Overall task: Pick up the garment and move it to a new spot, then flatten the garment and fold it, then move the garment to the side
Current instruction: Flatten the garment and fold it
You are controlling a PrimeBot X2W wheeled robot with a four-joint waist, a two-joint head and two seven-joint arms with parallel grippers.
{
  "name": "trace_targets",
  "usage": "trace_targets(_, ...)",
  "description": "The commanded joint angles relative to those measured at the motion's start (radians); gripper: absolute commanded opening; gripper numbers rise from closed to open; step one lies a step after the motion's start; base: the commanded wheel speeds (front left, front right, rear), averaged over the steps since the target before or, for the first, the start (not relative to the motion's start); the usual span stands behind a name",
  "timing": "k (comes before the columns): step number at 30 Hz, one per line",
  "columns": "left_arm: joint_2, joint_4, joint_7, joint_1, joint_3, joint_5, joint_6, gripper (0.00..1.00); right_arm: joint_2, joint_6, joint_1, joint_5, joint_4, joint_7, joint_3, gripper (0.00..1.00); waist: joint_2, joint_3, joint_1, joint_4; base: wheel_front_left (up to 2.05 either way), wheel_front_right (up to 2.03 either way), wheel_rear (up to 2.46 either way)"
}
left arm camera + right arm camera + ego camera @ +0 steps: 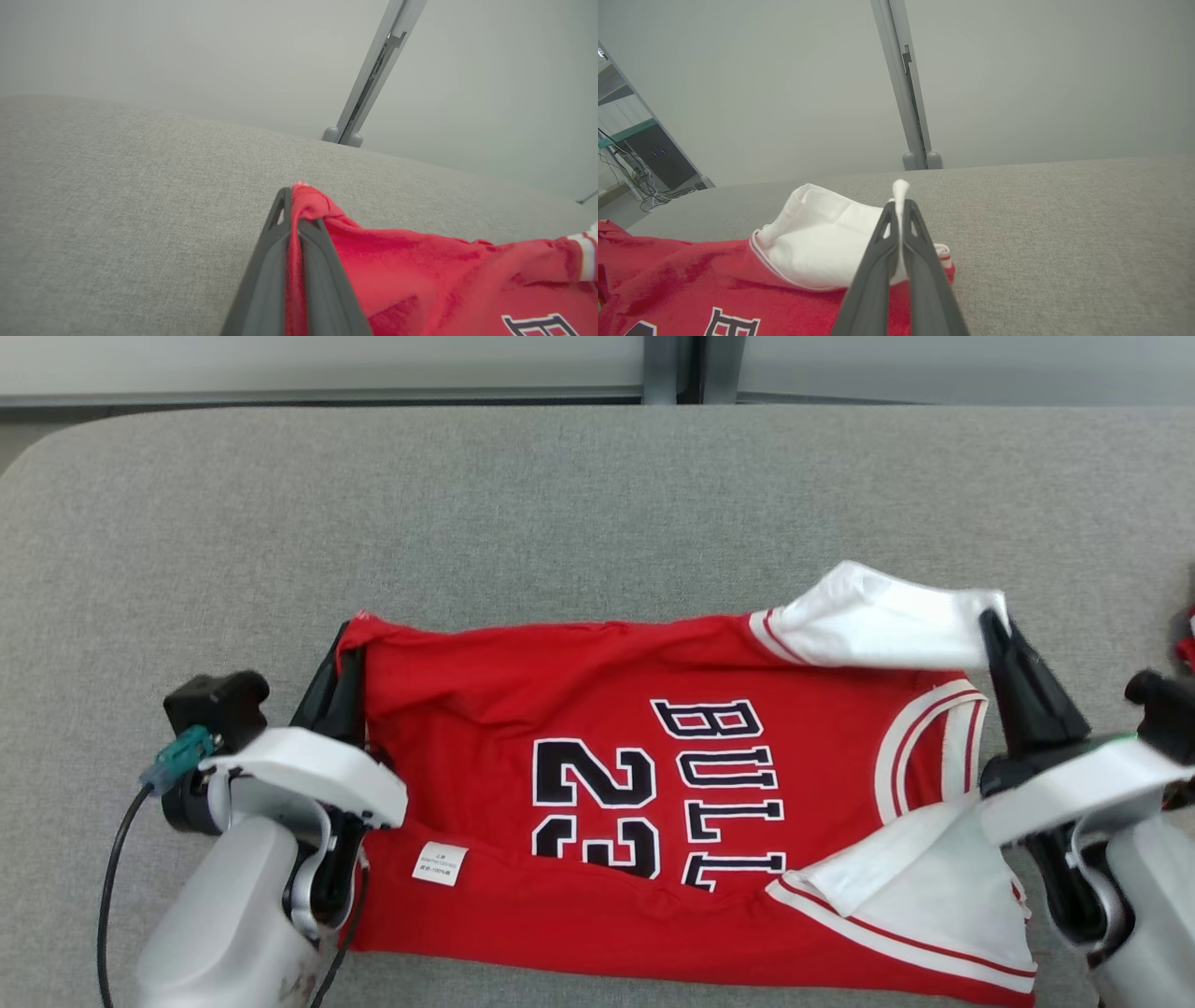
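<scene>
The red jersey (523,691) shows the letters "BULL" and the number "23". The print on its small white label (440,863) is too small to read.

A grey fabric-covered surface (597,504) with a rounded far corner is seen below a pale grey wall (1041,70). A grey upright post (903,84) is set against the wall. Shelving (635,135) with loose cables (621,177) is noted to one side.

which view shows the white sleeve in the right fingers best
Right wrist view: looking along the right fingers, shut on the white sleeve, cloth poking above the tips. The head view shows the sleeve from above, stretched out at the jersey's far edge. The left wrist view catches a sliver of white trim at its edge.
</scene>
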Motion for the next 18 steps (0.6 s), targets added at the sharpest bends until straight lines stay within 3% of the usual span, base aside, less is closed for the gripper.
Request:
trace_targets(1,0.026,-0.05,0.011,0.061,0.011,-0.015,0.013,0.0,0.017,0.0,0.076,0.006,-0.043,-0.001,-0.018,0.0,0.0,-0.043,0.0,-0.026,0.0,0.0,0.0)
trace_targets(11,0.109,-0.297,0.124,0.316,0.052,-0.108,0.067,0.0,0.077,0.0,0.356,-0.009,-0.218,0.081,-0.118,0.0,0.0,-0.084,0.0,-0.057,0.0,0.0,0.0)
trace_targets(17,0.145,-0.366,0.195,0.418,0.057,-0.143,0.104,0.0,0.127,0.0,0.476,-0.053,-0.276,0.147,-0.176,0.0,0.0,-0.086,0.0,-0.068,0.0,0.0,0.0)
trace_targets(18,0.146,-0.368,0.194,0.426,0.061,-0.146,0.113,0.13,0.131,0.0,0.485,-0.062,-0.278,0.154,-0.182,0.06,0.0,-0.086,0.0,-0.069,0.0,0.0,0.0)
